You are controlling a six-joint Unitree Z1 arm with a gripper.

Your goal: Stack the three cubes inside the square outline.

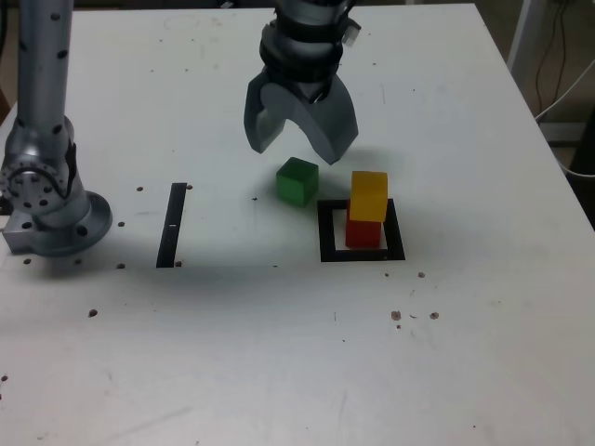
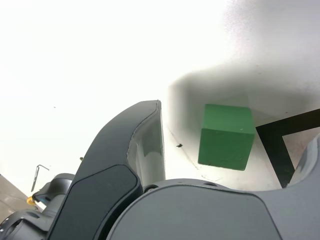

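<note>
While my pincer [image 1: 299,139] hangs in the upper middle of the exterior view with its jaws spread wide and nothing between them, the green cube [image 1: 297,181] sits on the white table [image 1: 279,372] just below it, near the centre of the frame. To that view's right, the square outline [image 1: 325,232] holds the red cube [image 1: 363,232], and the yellow cube [image 1: 368,196] rests on top of it, turned slightly askew. This two-block stack stands close beside the green cube but apart from it, and is the nearest obstacle. A straight black strip [image 1: 172,225] lies well apart at the centre left, and my arm's grey base [image 1: 46,204] occupies the left edge. Small dark specks scatter over the tabletop. Open surface fills the lower half of the frame; the table's right edge runs down the upper right, with cables [image 1: 558,56] beyond it. In the wrist view, the green cube [image 2: 225,135] lies between my two fingers [image 2: 130,150], just beside a corner of the outline [image 2: 280,145]; the stack is out of that frame, and glare washes out much of the table.
</note>
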